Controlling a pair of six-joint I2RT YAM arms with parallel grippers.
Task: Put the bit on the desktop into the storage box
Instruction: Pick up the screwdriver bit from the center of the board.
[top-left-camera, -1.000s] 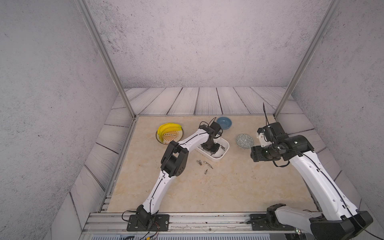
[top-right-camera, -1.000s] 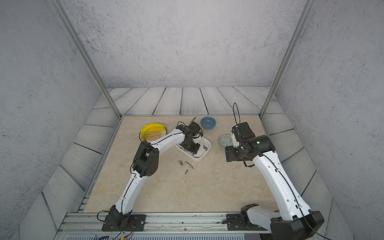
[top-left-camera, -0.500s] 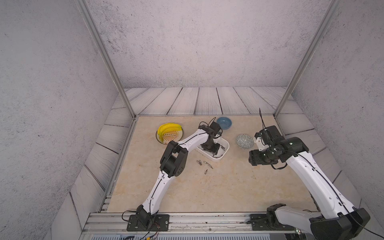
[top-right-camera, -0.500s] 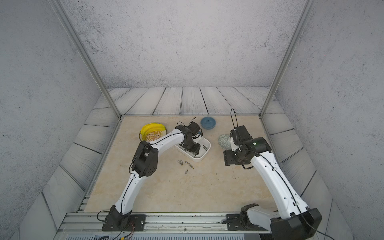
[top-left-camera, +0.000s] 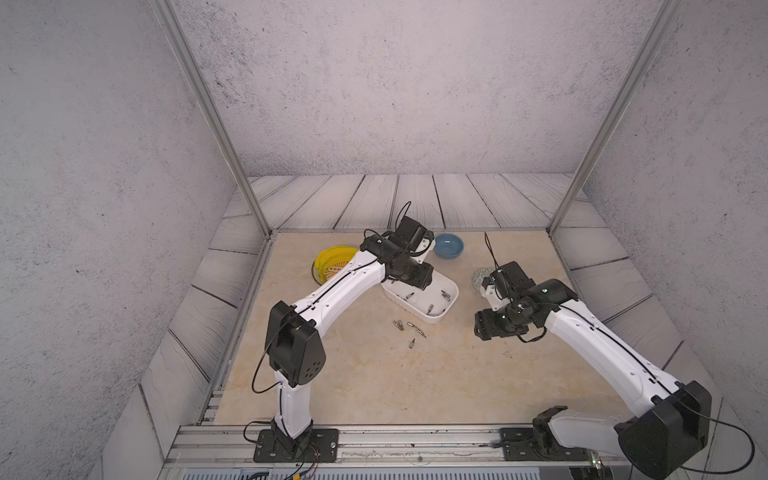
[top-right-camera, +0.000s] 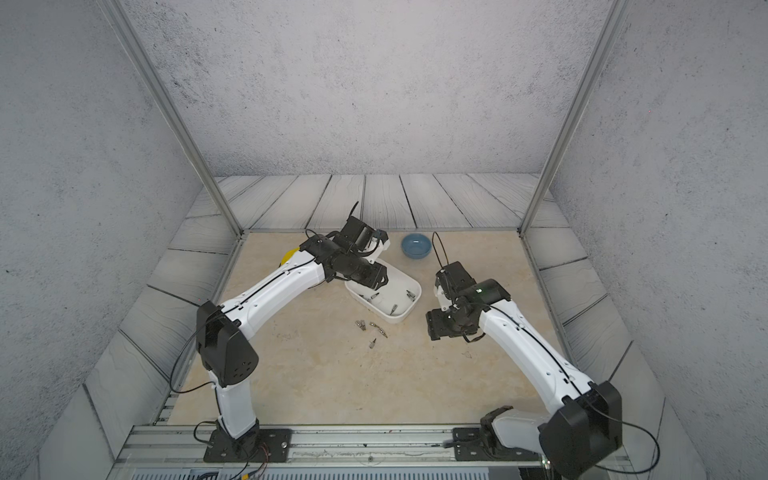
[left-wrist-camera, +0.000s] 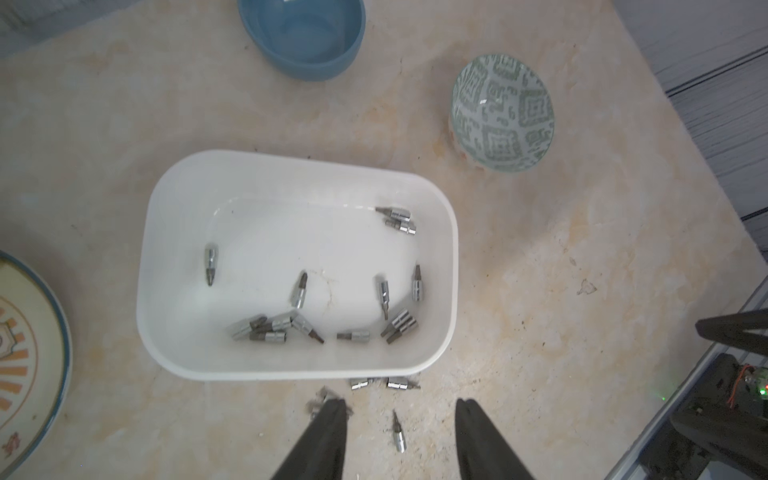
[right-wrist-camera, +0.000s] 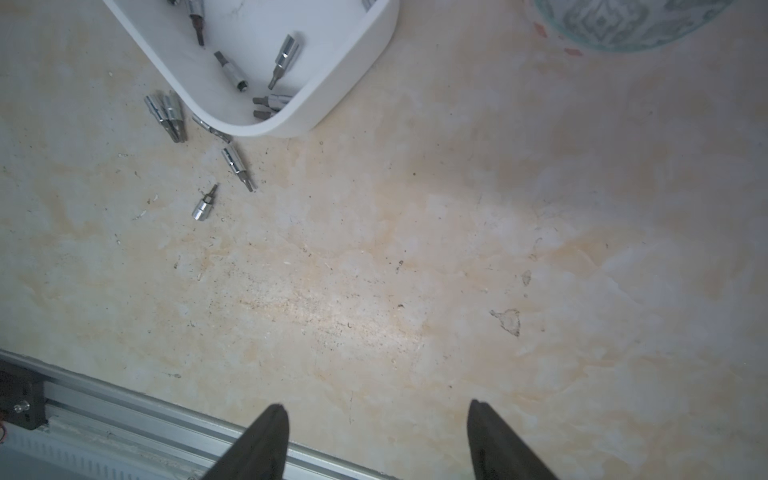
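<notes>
Several small silver bits lie on the beige desktop (top-left-camera: 374, 374) just in front of the white storage box (top-left-camera: 451, 299): a pair (top-left-camera: 399, 324), two end to end beside them and one (top-left-camera: 411, 343) nearer the front. The box (left-wrist-camera: 149, 249) holds several more bits (left-wrist-camera: 299, 289). My left gripper (top-left-camera: 411, 286) hovers over the box's left end; in the left wrist view it (left-wrist-camera: 400, 409) is open and empty, with a loose bit (left-wrist-camera: 398, 432) on the desktop far below the gap. My right gripper (top-left-camera: 484, 328) hangs open and empty (right-wrist-camera: 374, 409) above bare desktop, right of the bits (right-wrist-camera: 237, 164).
A blue bowl (top-left-camera: 448, 245) stands behind the box. A grey-green patterned bowl (top-left-camera: 478, 276) sits beside the right wrist. Yellow bananas on a patterned plate lie under the left forearm. A metal rail (right-wrist-camera: 124, 415) runs along the front edge.
My right gripper has moved left and toward the front, closer to the loose bits. The left gripper stays over the storage box.
</notes>
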